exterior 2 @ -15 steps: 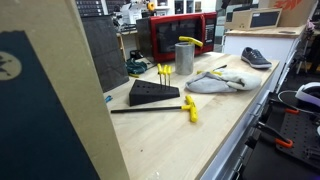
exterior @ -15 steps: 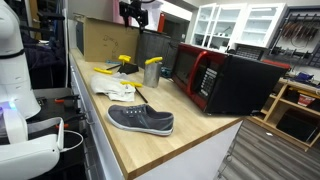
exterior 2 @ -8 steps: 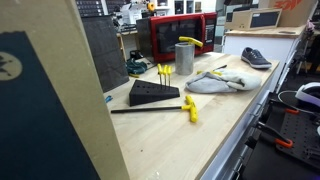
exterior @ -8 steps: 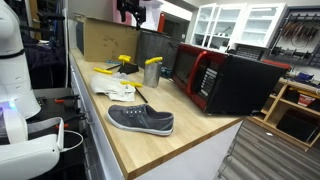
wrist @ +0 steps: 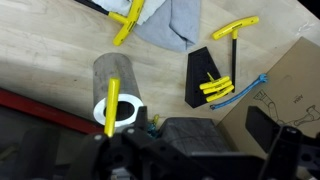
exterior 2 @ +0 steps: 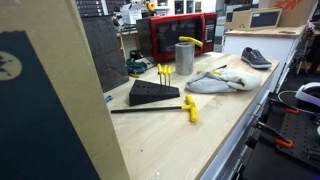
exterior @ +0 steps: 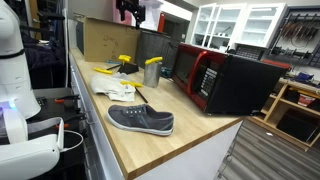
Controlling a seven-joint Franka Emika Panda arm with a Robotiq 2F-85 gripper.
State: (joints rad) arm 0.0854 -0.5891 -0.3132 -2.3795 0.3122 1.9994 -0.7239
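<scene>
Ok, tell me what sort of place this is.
Probably a workshop or lab: a wooden workbench, yellow T-handle keys in a black stand, and a wall rack of tools.

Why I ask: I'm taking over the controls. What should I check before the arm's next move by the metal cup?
1. The gripper open, holding nothing: ok.
2. The metal cup upright on the wooden counter: ok.
3. The yellow-handled tool stands in the cup, handle above the rim: ok.
4. The black tool block apart from the cup: ok.
5. The gripper centred over the cup: no.
</scene>
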